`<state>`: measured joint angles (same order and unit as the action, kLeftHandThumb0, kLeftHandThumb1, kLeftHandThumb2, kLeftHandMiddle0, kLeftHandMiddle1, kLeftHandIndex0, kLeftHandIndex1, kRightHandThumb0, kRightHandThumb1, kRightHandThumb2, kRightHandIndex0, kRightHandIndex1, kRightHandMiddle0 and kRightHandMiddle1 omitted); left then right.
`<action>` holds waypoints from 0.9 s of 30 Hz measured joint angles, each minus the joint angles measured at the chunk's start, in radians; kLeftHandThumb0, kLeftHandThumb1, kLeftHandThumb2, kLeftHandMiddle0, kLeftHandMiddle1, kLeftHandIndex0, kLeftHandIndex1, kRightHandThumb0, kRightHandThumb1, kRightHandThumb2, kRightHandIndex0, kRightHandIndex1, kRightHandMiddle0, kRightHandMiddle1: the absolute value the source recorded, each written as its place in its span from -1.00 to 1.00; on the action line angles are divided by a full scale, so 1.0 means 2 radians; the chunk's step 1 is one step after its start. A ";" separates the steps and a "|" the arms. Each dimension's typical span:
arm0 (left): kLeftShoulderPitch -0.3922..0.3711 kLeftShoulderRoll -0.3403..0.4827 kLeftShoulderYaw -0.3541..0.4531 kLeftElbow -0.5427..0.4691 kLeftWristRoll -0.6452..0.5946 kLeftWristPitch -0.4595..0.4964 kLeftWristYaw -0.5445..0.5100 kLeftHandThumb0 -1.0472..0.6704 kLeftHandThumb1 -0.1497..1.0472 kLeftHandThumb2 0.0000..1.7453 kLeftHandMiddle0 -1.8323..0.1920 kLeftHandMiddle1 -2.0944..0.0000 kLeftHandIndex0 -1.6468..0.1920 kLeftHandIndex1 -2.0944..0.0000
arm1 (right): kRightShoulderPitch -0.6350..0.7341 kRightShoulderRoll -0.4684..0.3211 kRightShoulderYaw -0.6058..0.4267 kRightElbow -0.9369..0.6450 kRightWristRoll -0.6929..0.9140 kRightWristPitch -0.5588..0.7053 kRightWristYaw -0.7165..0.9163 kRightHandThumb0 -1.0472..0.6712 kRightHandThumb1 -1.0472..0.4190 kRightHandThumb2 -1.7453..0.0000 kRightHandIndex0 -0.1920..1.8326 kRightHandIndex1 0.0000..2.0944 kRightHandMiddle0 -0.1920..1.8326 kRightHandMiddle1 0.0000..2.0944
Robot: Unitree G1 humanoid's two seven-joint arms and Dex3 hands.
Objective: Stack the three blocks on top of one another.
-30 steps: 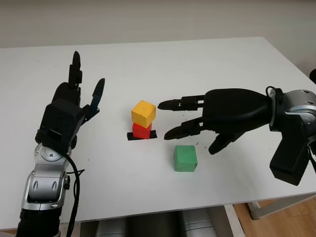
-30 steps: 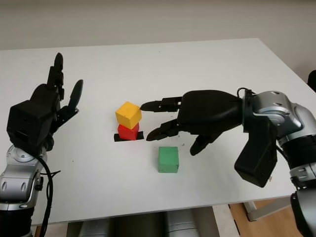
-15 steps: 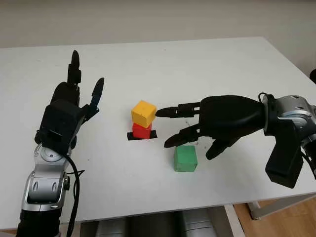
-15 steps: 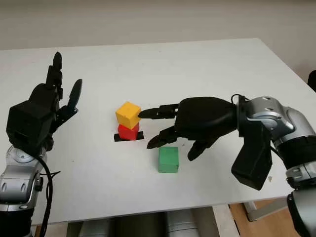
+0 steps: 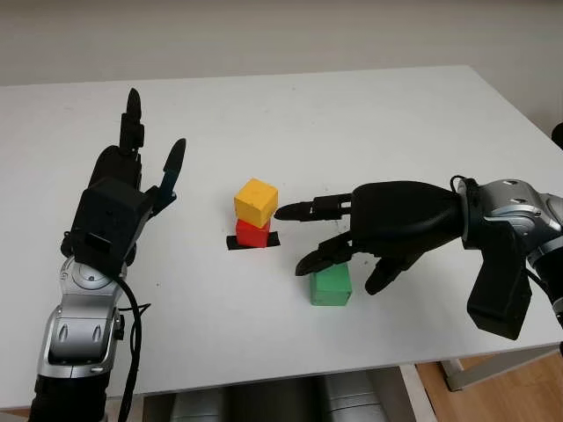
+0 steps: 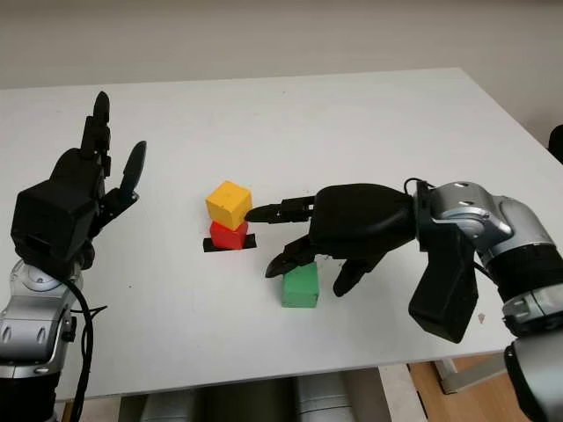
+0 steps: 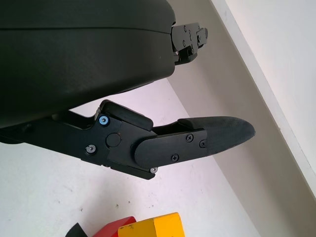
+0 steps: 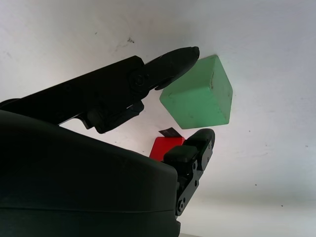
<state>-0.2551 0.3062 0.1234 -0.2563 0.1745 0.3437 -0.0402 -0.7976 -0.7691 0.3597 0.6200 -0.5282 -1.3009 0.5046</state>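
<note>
A yellow block [image 5: 256, 201] sits turned askew on a red block [image 5: 252, 234], which stands on a black marker strip [image 5: 252, 243] near the table's middle. The green block [image 5: 330, 284] lies alone on the table in front and to the right of that stack. My right hand [image 5: 312, 251] is open and hovers just above the green block, one finger reaching toward the yellow block, holding nothing. In the right wrist view the green block [image 8: 200, 97] lies between two fingertips. My left hand [image 5: 132, 180] is open, raised at the left, away from the blocks.
The white table [image 5: 369, 123] stretches wide behind and to the right of the blocks. Its front edge runs close below the green block, and its right edge lies beyond my right forearm [image 5: 506, 237].
My right hand has dropped and moved nearer, from beside the yellow block to just above the green block. The left hand and all blocks stayed still.
</note>
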 measured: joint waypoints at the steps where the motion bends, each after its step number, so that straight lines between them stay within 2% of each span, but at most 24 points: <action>1: 0.000 0.000 0.000 0.000 -0.002 -0.001 -0.001 -0.67 1.00 -0.31 1.00 0.97 0.98 0.95 | 0.000 0.001 0.000 0.003 -0.004 -0.002 -0.003 -0.41 -0.76 0.94 -0.79 -0.94 -0.24 -0.79; 8: 0.000 0.000 0.000 0.000 -0.002 0.000 -0.001 -0.67 1.00 -0.30 0.99 0.95 0.96 0.95 | -0.008 0.008 0.005 0.022 -0.033 -0.008 -0.029 -0.37 -0.78 0.94 -0.77 -0.94 -0.22 -0.76; 22: 0.005 0.000 0.000 0.000 -0.010 -0.003 -0.004 -0.66 1.00 -0.31 1.00 0.98 0.98 0.95 | -0.025 0.021 0.008 0.043 -0.156 -0.027 -0.165 -0.31 -0.82 0.93 -0.65 -0.91 -0.08 -0.62; 27: 0.008 0.000 0.000 -0.002 -0.008 -0.002 -0.004 -0.66 1.00 -0.32 1.00 0.98 0.97 0.95 | -0.033 0.021 0.018 0.047 -0.184 -0.027 -0.204 -0.31 -0.82 0.94 -0.56 -0.94 -0.19 -0.01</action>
<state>-0.2384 0.3060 0.1233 -0.2596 0.1589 0.3400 -0.0475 -0.8639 -0.7266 0.3965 0.7133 -0.8961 -1.3542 0.0972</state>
